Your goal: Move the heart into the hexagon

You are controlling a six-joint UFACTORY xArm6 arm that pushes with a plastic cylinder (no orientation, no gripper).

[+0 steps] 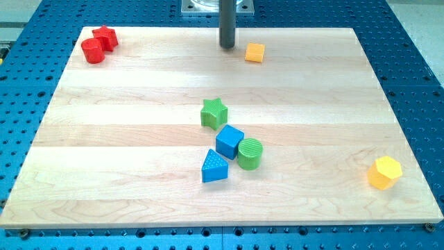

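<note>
Nearest us, toward the view's bottom right on the pale wooden tabletop (139, 139), sits the yellow hexagon (383, 172), alone and close to the board's edge. Left of it, around the middle, a cluster: a blue triangle (214, 167), a green cylinder (250, 153) and a blue cube (229, 141) pressed close together, with a green star (214, 112) just behind them. Farther back, near the view's top, lies the small yellow block we take to be the heart (254, 52), though its shape is hard to read. Our tip (227, 46) stands just beside it on the view's left, apart from it. At the top left corner a red cylinder (92, 51) touches a red star (104, 36). We carry no pincer, only this rod, so nothing is grasped. The task looks barely begun: heart and hexagon are well apart, almost the whole board between them. No containers appear anywhere.
</note>
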